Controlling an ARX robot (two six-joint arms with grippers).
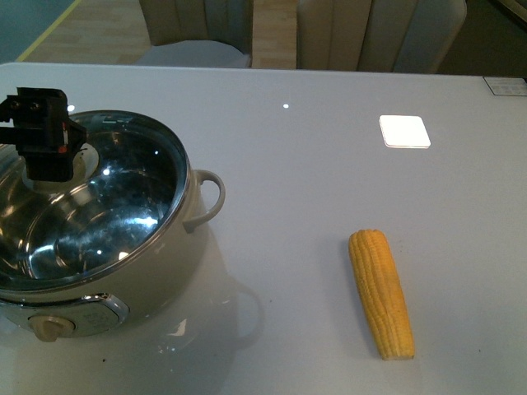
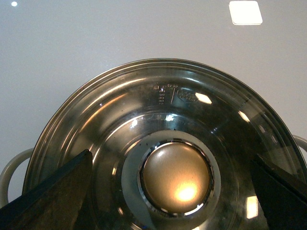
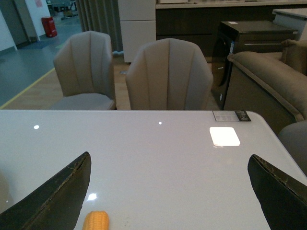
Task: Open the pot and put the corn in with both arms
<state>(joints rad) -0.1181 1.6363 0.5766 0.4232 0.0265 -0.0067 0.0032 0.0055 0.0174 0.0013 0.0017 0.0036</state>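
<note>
Your left gripper [image 2: 171,160] hangs over the large cream-bodied electric pot [image 1: 177,247] at the near left of the glossy white table [image 1: 313,164]. Its fingers [image 2: 53,194] are spread wide to either side of the cream knob [image 2: 176,178] on the glass lid [image 2: 144,110], which sits on the pot. Your right gripper [image 3: 169,158] is likewise spread and holds nothing. The yellow-orange corn cob [image 1: 380,292] lies on the table well right of the pot, cut end nearest you.

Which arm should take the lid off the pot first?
Left. The left gripper hangs open right above the lid's knob, ready to close on it. The right gripper is open but held high and back, away from the corn.
</note>
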